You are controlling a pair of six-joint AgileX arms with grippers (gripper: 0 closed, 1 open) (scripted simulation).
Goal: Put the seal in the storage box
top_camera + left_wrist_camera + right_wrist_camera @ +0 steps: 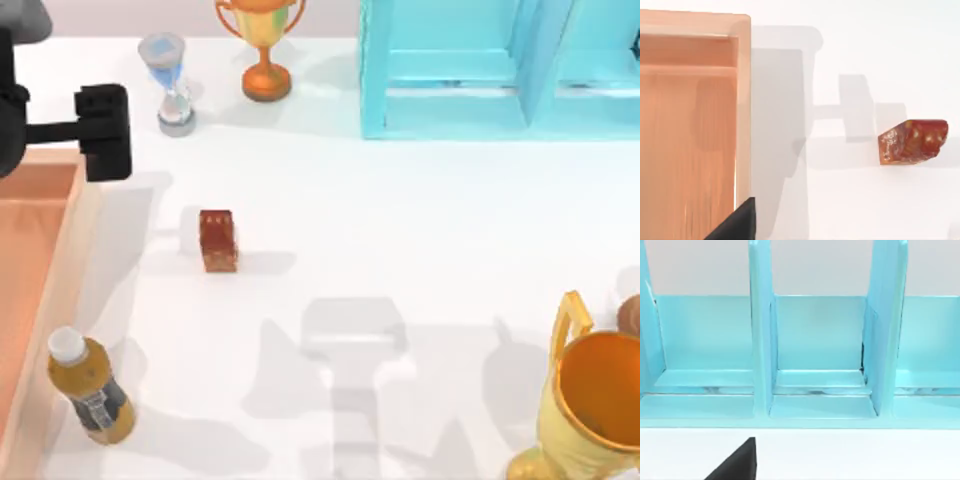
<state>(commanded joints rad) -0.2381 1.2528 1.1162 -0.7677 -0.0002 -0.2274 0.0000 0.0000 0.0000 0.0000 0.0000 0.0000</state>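
The seal [217, 240], a small reddish-brown mottled block, lies on the white table left of centre; in the left wrist view the seal [913, 141] rests on its side, apart from the box. The storage box [75, 215], a shallow tray with pale wooden walls and an orange-brown inside, fills the table's left edge, and its wall [743, 100] also appears in the left wrist view. My left gripper [103, 130] hovers above the box's far right corner, up and to the left of the seal, holding nothing that I can see. A dark corner of my right gripper [735, 465] faces the blue cabinet.
An amber bottle [90, 390] with a white cap lies beside the box's near right wall. An hourglass [172, 85] and a small gold trophy [265, 50] stand at the back. A light blue shelf cabinet [500, 65] is at the back right, and a large gold trophy [590, 400] at the front right.
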